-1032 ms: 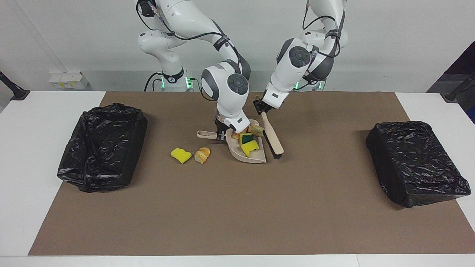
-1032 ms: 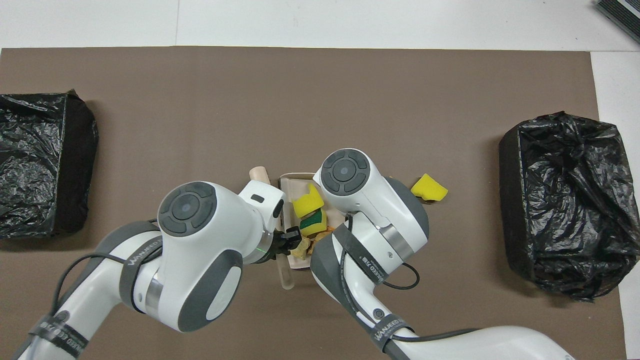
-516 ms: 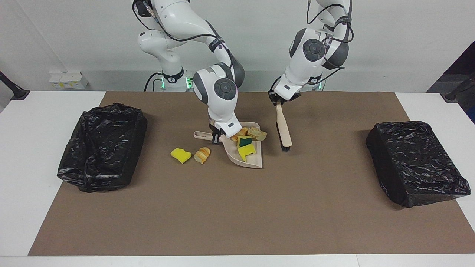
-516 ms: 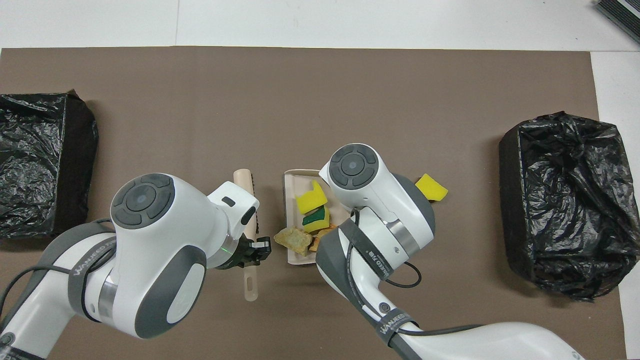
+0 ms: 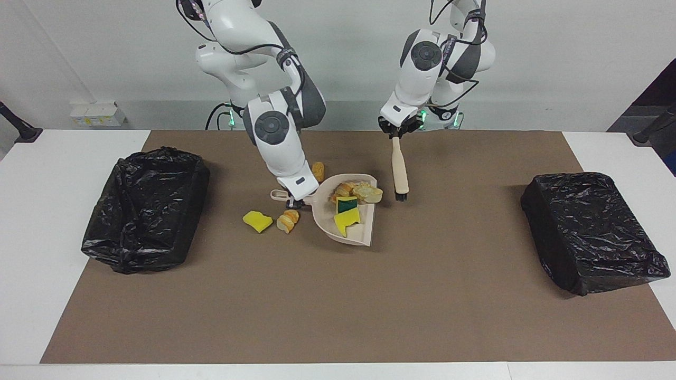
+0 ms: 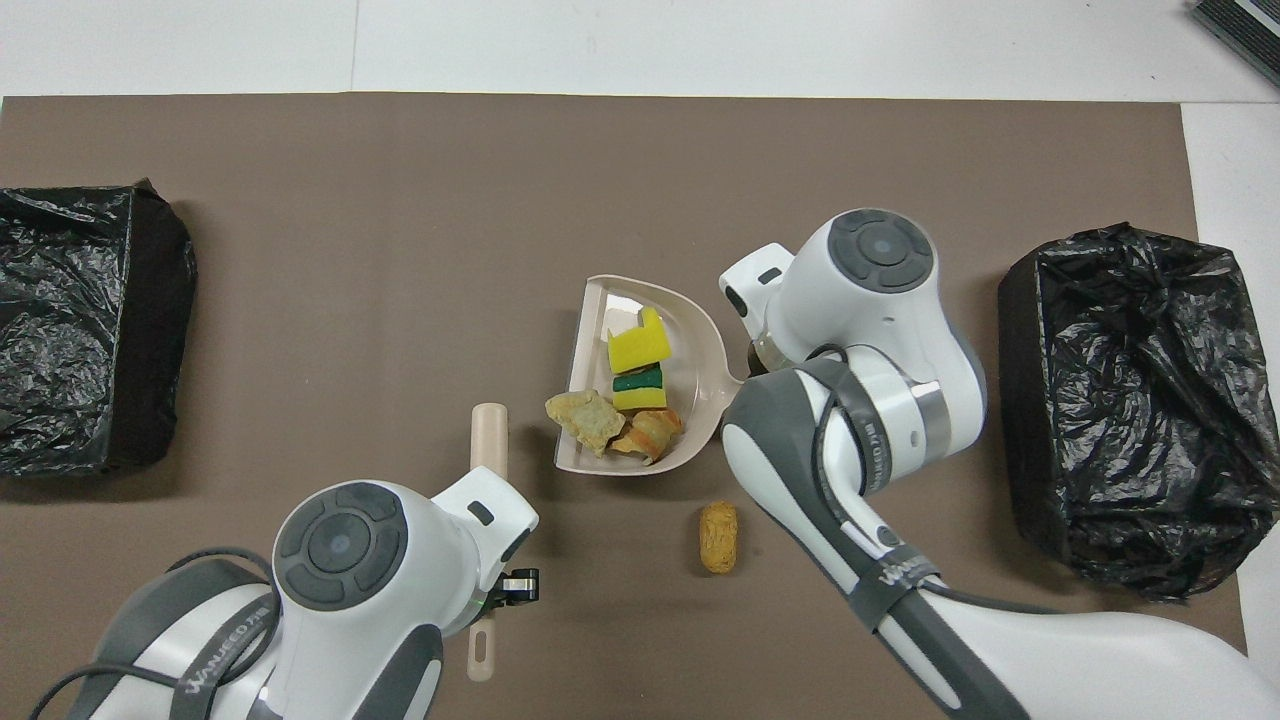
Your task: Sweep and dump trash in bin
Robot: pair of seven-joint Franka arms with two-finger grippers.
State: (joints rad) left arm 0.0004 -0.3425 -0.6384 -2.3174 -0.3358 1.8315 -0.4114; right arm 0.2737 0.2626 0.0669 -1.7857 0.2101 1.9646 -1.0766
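I see a beige dustpan (image 5: 355, 232) holding yellow, green-striped and tan trash (image 5: 347, 210), a beige brush (image 5: 400, 171) with black bristles, two glossy black bins (image 5: 145, 208), a brown mat (image 5: 348, 306) over the white desk (image 5: 31, 211), and white-and-grey arms.

- Both arms, the left arm (image 5: 422, 79) and the right arm (image 5: 274, 105), have glossy white shells with dark grey bands at the joints.
- Round grey caps with a ring of curved segments sit on the elbow and wrist joints.
- Black cables loop along the upper links.
- Grey straps bear white lettering.
- Small green lights glow at the bases and by one wrist.
- The fingers are black.
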